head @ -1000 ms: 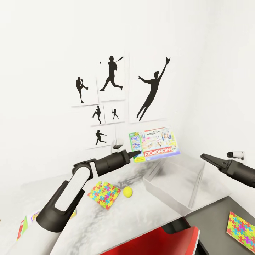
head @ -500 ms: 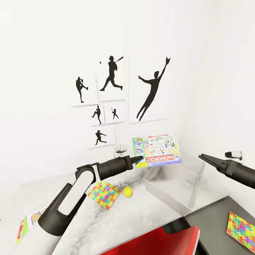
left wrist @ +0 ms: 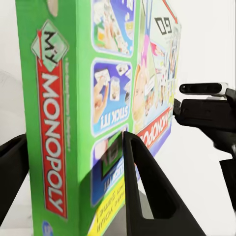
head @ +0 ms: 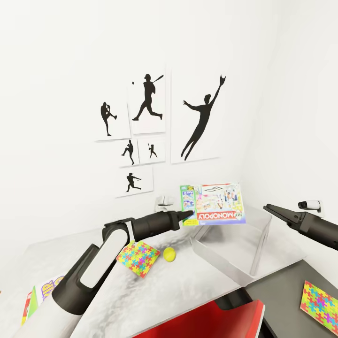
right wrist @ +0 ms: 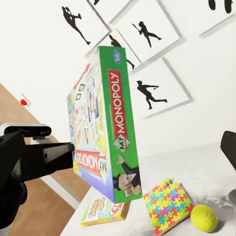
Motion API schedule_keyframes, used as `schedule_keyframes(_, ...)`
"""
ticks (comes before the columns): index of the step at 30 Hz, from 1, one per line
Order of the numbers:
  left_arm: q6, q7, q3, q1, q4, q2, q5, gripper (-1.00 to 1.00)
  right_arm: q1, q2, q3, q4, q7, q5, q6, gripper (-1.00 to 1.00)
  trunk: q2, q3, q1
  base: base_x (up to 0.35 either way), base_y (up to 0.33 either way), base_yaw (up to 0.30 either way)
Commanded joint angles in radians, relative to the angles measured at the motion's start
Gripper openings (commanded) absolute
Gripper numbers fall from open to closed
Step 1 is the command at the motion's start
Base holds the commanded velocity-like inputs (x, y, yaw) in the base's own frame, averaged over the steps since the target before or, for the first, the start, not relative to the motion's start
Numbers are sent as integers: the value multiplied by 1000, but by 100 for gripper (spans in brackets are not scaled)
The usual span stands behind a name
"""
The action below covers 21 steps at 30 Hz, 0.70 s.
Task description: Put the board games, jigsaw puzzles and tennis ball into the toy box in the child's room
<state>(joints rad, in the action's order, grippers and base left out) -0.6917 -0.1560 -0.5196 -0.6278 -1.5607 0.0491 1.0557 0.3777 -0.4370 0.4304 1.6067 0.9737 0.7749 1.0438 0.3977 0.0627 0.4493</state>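
My left gripper (head: 188, 217) is shut on the green edge of the Monopoly board game (head: 219, 204), holding it in the air above the far-left end of the light grey toy box (head: 220, 256). In the left wrist view its fingers (left wrist: 147, 196) clamp the box (left wrist: 113, 98) on both faces. A jigsaw puzzle (head: 137, 258) and the tennis ball (head: 169, 254) lie on the pale table (head: 155, 291) left of the toy box. A second jigsaw puzzle (head: 320, 300) lies on the dark section. The Skip-Bo board game (right wrist: 103, 210) lies flat on the table. My right gripper (head: 271, 209) hovers open beyond the toy box's right end.
A red chair (head: 211, 319) stands against the table's near edge. Black baseball-player posters (head: 150, 117) hang on the white wall behind. The wall corner closes in at the right, behind the toy box.
My left gripper has carried the Monopoly box to the right and a little lower, over the toy box. The right arm has barely moved.
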Motion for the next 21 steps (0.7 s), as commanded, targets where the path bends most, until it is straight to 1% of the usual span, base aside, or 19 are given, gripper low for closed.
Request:
schedule_keyframes(1, -3, -12, -1, -1, 0, 1, -4, -100, 1, 0, 1, 0, 5, -3, 3, 100, 2, 2, 1, 0, 0, 0)
schedule_keyframes(5, -3, -40, -4, -1, -1, 2, -16, -100, 1, 0, 0, -1, 5, -3, 3, 100, 2, 2, 1, 0, 0, 0)
schedule_keyframes(9, -3, -61, -23, -1, 0, 2, -45, -100, 2, 1, -3, -4, 5, -3, 3, 100, 2, 2, 1, 0, 0, 0)
schedule_keyframes(13, -3, -69, -36, -1, 0, -1, -58, -100, 2, 1, -10, -13, 5, -3, 3, 100, 2, 2, 1, 0, 0, 0)
schedule_keyframes(16, -3, -74, -43, -1, 0, -3, -64, -100, 3, 3, -27, -24, 5, -3, 3, 100, 2, 2, 1, 0, 0, 0)
schedule_keyframes(21, -3, -91, -48, -1, -1, -5, -69, -100, 11, 4, -78, -62, 5, -4, 3, 100, 2, 2, 1, 0, 0, 0)
